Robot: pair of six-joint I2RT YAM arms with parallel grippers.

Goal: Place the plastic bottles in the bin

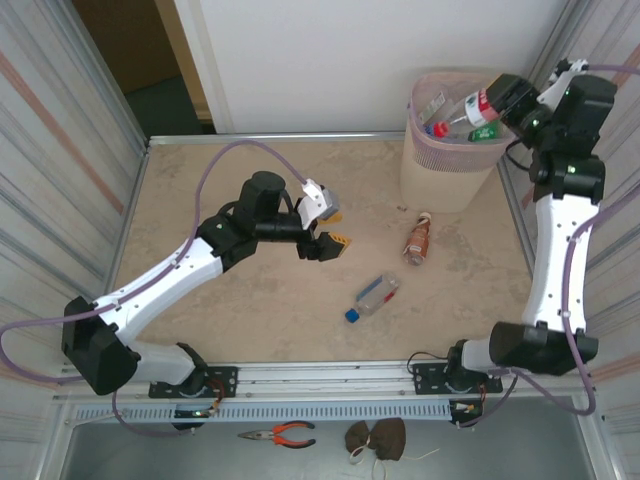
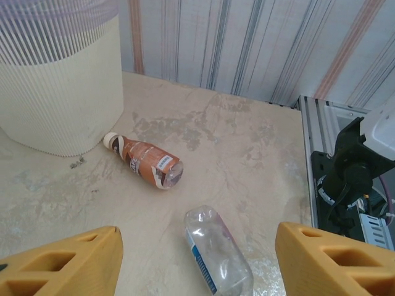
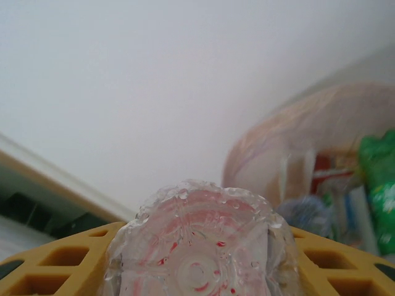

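Two bottles (image 1: pixel 377 296) (image 1: pixel 419 238) on table (image 1: pixel 300 330); one bin (image 1: pixel 440 180).

Bin (image 1: pixel 440 185) at my table's (image 1: pixel 250 310) far right, held bottle (image 1: pixel 466 108) over its rim, far bottle (image 1: pixel 419 238) just before it, near bottle (image 1: pixel 376 294) closer to me, left gripper (image 1: pixel 335 225) left of those 2.

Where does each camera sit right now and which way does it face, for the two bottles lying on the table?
Top external: above and behind the arm bases, looking down on the table; both arms, left gripper and right gripper show.
Left wrist: over mid-table, facing down and rightward; its orange fingers frame the clear bottle, the brown bottle beyond.
Right wrist: at the bin rim, facing its inside and the wall; its fingers flank the gripped red-label bottle.
Shared: top and left wrist both show both table bottles and the bin.
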